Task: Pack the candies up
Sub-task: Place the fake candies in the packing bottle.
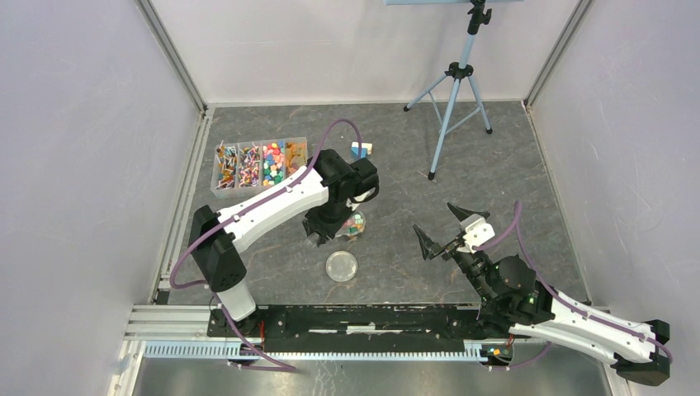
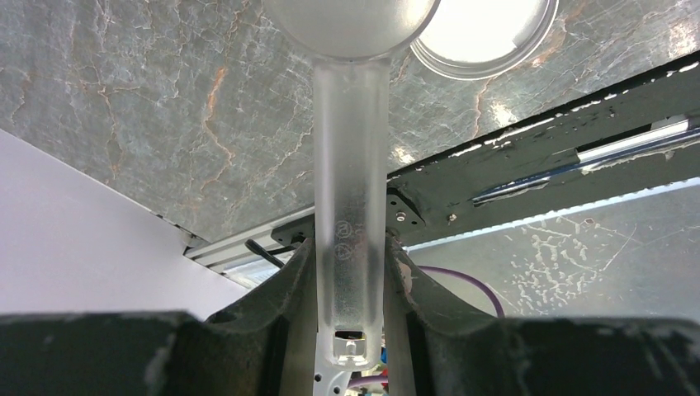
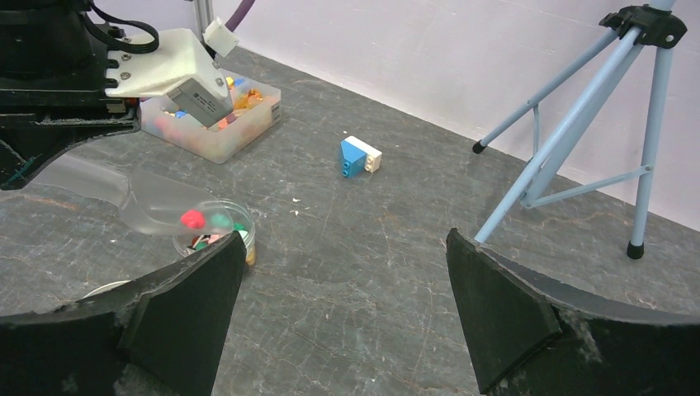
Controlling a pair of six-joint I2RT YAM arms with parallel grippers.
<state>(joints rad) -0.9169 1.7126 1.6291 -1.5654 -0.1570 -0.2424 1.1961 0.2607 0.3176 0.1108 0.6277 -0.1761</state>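
Observation:
My left gripper [image 2: 351,247] is shut on the handle of a frosted plastic scoop [image 2: 351,165]. In the right wrist view the scoop [image 3: 153,205] holds a red and a green candy [image 3: 192,219] just above a small clear round cup [image 3: 241,227] with more candies in it. From above, the left gripper [image 1: 318,233] hangs beside that cup [image 1: 356,223]. A divided clear box [image 1: 260,165] at the back left holds several kinds of coloured candies. My right gripper [image 1: 439,224] stands open and empty to the right of the cup, its fingers wide apart [image 3: 347,272].
A round clear lid [image 1: 342,266] lies flat in front of the cup, also seen as the lid [image 2: 483,37] past the scoop. A blue-and-white block [image 1: 361,149] lies behind the cup. A light-blue tripod [image 1: 454,99] stands at the back right. White walls enclose the table.

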